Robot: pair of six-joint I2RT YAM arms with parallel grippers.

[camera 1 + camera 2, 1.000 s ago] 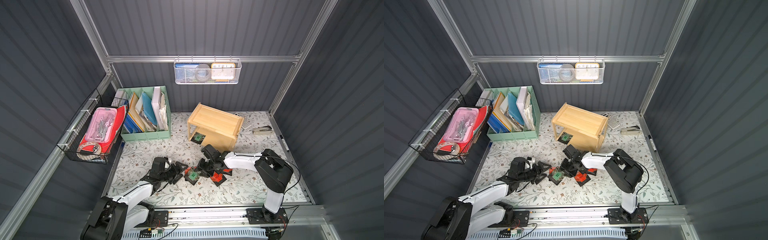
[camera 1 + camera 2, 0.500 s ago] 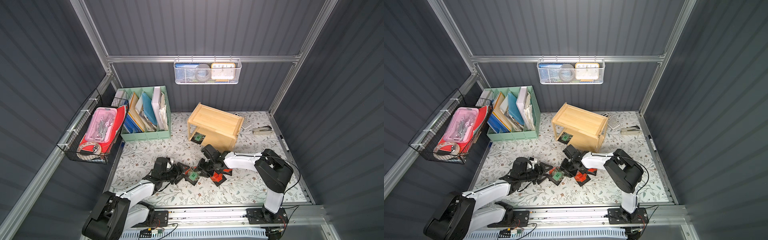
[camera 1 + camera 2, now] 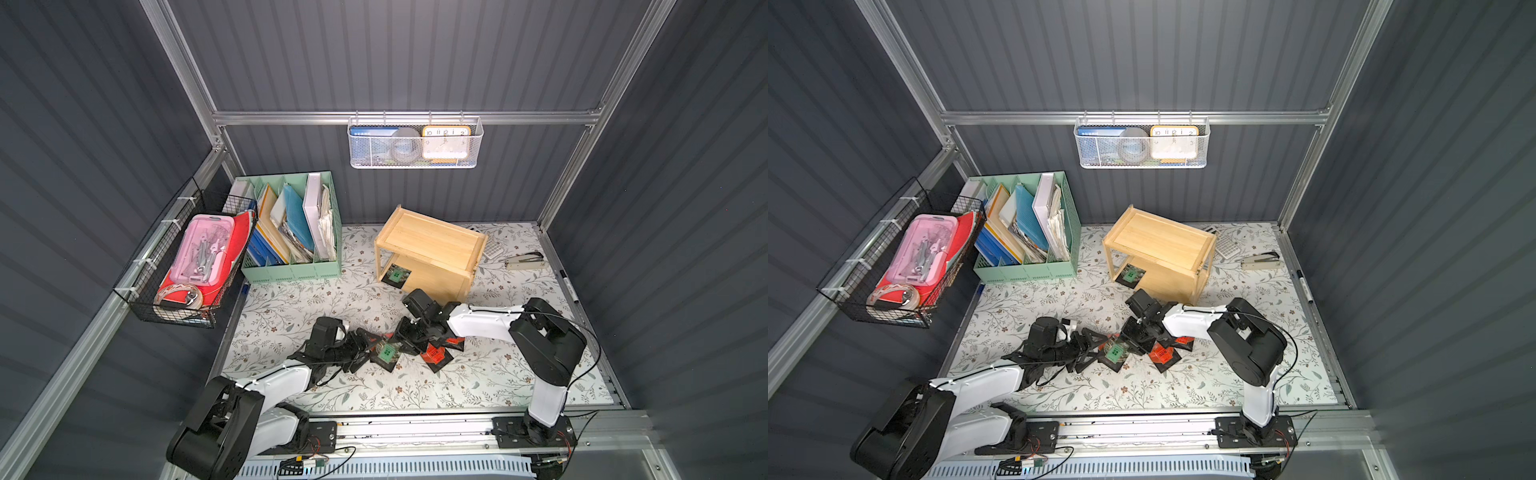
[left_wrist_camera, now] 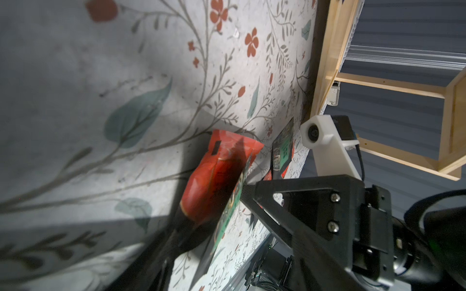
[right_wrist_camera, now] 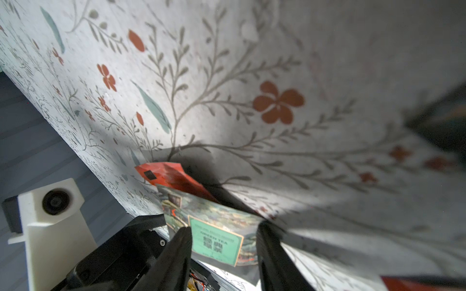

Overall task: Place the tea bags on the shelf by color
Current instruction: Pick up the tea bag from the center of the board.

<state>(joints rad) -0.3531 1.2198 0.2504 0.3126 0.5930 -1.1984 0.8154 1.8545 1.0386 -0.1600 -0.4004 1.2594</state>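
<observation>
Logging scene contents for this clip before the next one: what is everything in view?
mat: one, white floral, under everything
shelf: one, light wood, back of mat
green-label tea bags: two seen, black foil; this one mid-mat, the other at shelf's lower tier, poking out front
red-label tea bags: at least two, mid-mat, partly hidden
file organizer: one, mint green, back left
wire basket: one, black, left wall
mesh basket: one, white, back rail
calculator: one, grey, behind shelf
stapler: one, grey, back right
marker: one, black, right edge
left gripper: black, beside mid-mat green bag
right gripper: black, fingers flanking that bag
</observation>
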